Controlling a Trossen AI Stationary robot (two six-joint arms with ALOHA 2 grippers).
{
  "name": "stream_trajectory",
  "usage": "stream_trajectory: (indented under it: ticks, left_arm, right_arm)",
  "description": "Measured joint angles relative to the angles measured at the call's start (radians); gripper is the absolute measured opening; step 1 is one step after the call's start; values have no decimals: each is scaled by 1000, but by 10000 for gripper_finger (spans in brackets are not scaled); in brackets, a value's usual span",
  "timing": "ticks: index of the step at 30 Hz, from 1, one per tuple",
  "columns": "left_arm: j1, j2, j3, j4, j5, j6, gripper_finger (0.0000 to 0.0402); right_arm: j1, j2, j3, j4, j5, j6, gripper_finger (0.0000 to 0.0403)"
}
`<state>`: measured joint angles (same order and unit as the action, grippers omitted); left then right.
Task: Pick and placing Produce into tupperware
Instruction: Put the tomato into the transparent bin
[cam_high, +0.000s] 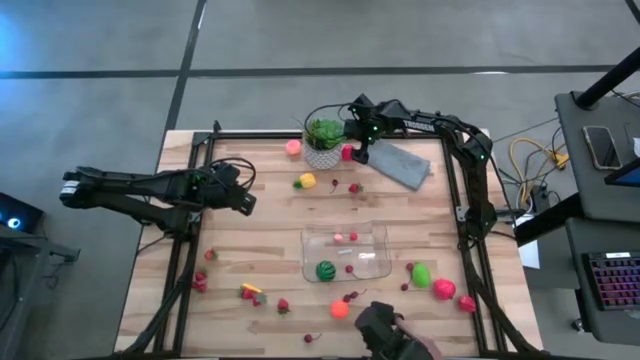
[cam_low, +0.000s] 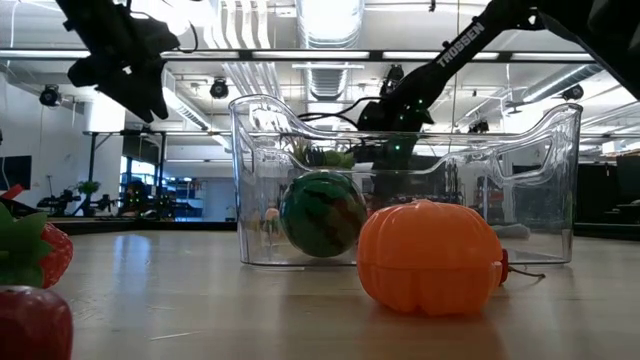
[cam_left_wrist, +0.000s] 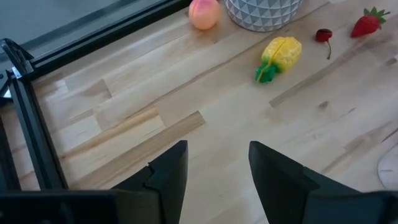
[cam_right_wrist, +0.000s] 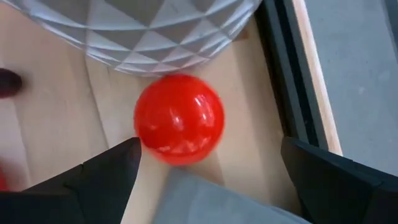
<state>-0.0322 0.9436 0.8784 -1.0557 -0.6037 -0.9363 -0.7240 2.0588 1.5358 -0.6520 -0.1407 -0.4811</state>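
Right gripper, fingers spread wide, hovers over one glossy red round tomato beside the white faceted pot; left gripper hangs parted, empty. Clear rectangular plastic tupperware holds one striped green melon.

right gripper: far side, over a red fruit by the potted plant | left gripper: left of middle | tupperware: near middle, melon inside

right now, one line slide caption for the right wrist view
Right gripper, jaws open, poised at a glossy red tomato beside the white faceted pot, with grey cloth below.
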Motion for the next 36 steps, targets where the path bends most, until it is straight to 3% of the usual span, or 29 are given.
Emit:
stream_trajectory:
  ticks: [36]
  left_arm:
    - [0,-8,-2,-2,7,0,157]
  right_arm:
    - [22,27,-57,113,-59,23,380]
